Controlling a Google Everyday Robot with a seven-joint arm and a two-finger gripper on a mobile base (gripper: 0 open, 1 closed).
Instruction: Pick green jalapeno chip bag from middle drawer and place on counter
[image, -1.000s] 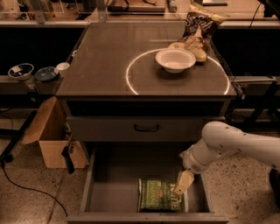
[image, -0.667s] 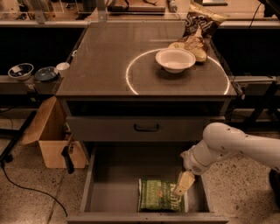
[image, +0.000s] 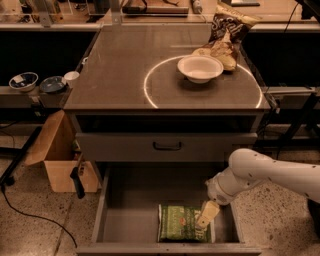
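The green jalapeno chip bag (image: 179, 223) lies flat on the floor of the open middle drawer (image: 131, 216), near its front right. My gripper (image: 206, 217) hangs from the white arm that comes in from the right, with its fingers down at the bag's right edge. The counter (image: 120, 75) with its white circle line is above, behind the drawer.
A white bowl (image: 200, 68) and a dark brown chip bag (image: 227, 30) stand on the counter's back right. A shut drawer front with a black handle (image: 167, 146) sits above the open drawer. A cardboard box (image: 59, 159) is on the floor at the left.
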